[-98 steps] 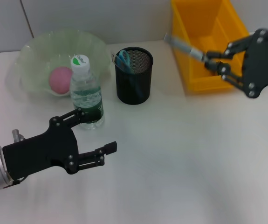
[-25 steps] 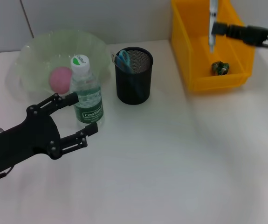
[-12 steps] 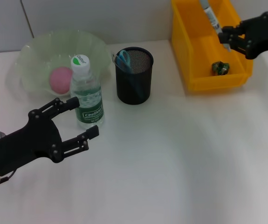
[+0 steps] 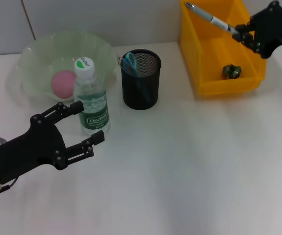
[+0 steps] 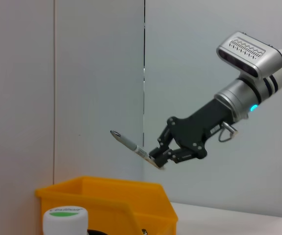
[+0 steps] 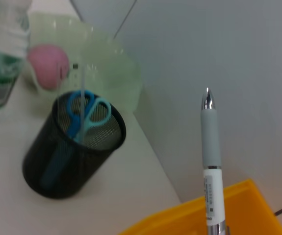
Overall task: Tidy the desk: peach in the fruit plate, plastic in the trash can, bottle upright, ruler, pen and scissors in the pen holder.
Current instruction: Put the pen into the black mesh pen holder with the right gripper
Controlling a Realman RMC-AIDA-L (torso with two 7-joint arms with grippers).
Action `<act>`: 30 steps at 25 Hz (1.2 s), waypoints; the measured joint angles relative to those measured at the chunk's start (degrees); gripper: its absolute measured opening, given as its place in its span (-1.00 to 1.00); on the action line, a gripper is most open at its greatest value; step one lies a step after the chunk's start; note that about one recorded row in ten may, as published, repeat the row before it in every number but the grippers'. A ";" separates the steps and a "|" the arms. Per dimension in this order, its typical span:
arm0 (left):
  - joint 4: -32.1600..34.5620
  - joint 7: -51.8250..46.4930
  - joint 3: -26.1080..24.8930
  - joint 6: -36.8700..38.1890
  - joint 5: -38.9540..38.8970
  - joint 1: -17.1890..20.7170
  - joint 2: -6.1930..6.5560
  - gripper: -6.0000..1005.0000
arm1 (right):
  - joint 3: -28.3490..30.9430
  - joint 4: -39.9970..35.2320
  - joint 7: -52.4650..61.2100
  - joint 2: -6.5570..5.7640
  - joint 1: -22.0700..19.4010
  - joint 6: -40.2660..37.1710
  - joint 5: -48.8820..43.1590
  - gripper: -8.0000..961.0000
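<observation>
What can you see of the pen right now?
The pen is a slim stick with a white labelled barrel, a grey grip sleeve and a shiny metal tip. It is held in the air above the yellow bin, touching nothing but the right claw, which is shut on its rear end. It lies tilted, tip pointing up and toward the robot's left. It is not yet in the black mesh pen holder, where blue-handled scissors already stand.

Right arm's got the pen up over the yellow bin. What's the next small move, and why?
Probably carry it toward the robot's left until it hangs over the pen holder. The right gripper is shut on the pen, held in the air above the yellow bin, while the holder, already holding the scissors, stands apart from it. The left gripper sits open by the bottle.
</observation>
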 joint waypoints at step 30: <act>-0.15 2.33 0.62 2.37 0.29 2.32 0.03 0.65 | -29.91 -12.24 -24.90 0.68 -14.24 27.78 -5.79 -0.76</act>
